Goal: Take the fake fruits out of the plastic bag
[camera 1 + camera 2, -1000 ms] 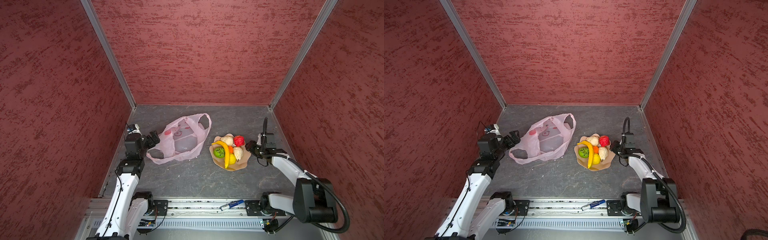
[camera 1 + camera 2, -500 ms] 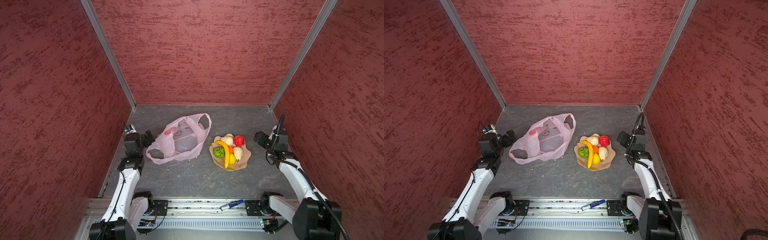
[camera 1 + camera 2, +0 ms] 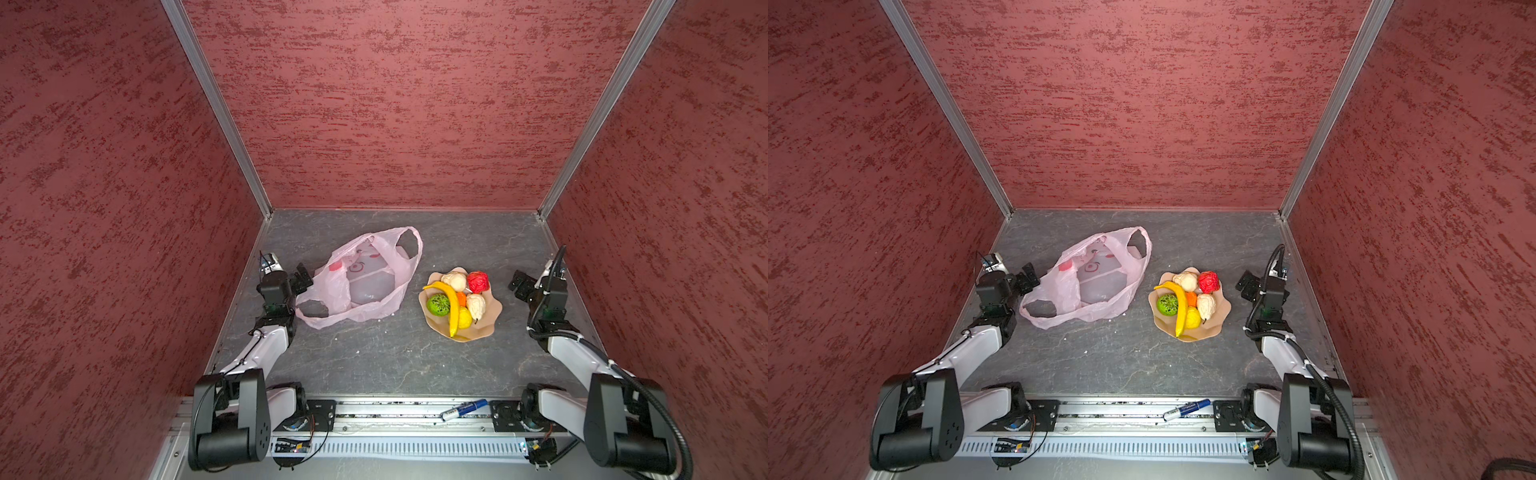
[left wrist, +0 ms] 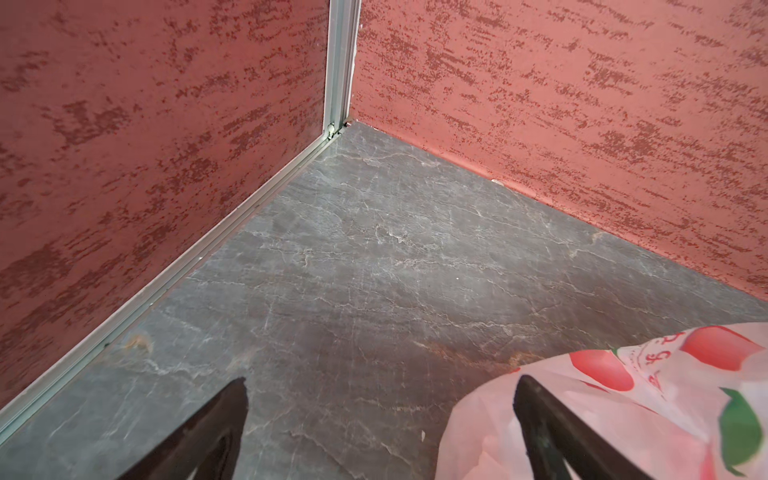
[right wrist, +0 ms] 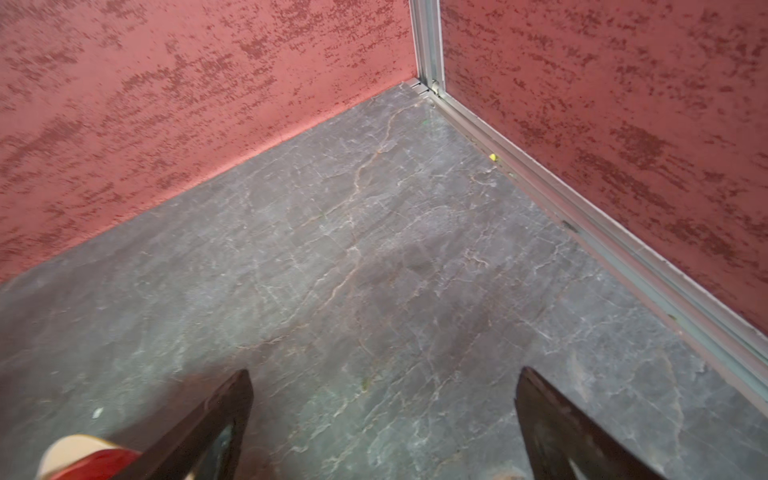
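Both arms have just drawn back to their own sides. A second ago the right hand (image 3: pixel 519 284) was up against the bowl (image 3: pixel 484 328) by the red ball (image 3: pixel 478 281), only partly spread. Now it stands clear of the bowl, spread wide and holding nothing. The left hand (image 3: pixel 304 277) has come down by the edge of the bag (image 3: pixel 370 286) and hangs just beside it, also wide and empty.

To me that reads as the last piece dropped off. The fruits (image 3: pixel 461 298) are heaped in the bowl with the banana (image 3: pixel 451 303) across them, apart from the bag, which lies slack and flat on the worktop (image 3: pixel 395 357). Through the thin plastic I make out only grey worktop, so I'd judge the job done or nearly so.

Both top views give the whole layout, but the fingers are small there. The left wrist view shows that hand (image 4: pixel 380 380) gaping over bare worktop, with the bag's printed corner (image 4: pixel 623 395) behind one finger. The right wrist view shows the other hand (image 5: pixel 384 372) just as wide, with only a sliver of bowl rim (image 5: pixel 66 446) and red ball (image 5: pixel 95 461) at its edge. Neither wrist view shows the inside of the bag.
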Controlling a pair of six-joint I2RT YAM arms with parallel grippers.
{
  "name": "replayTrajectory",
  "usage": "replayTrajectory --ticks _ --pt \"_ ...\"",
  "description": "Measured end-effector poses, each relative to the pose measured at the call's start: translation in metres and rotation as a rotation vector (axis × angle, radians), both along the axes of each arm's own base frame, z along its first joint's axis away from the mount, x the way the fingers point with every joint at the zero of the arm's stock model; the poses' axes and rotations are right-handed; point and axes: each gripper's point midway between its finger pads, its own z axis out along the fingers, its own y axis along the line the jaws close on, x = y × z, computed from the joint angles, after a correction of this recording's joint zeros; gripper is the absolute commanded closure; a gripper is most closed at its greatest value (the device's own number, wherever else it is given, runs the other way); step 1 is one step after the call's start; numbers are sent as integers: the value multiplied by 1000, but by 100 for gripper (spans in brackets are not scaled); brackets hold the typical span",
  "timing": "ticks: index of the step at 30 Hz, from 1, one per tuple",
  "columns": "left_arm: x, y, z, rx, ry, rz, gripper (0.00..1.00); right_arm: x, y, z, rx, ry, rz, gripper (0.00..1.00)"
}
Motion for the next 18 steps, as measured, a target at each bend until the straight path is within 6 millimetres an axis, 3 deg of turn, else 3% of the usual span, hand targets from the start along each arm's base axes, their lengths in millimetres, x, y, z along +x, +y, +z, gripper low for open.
replayTrajectory --ticks 10,18 --pt "15 -14 -30 -4 -19 -100 0 3 -1 4 -89 -130 21 1" --pt "24 -34 -20 32 -63 -206 0 7 -1 15 -129 -223 28 1"
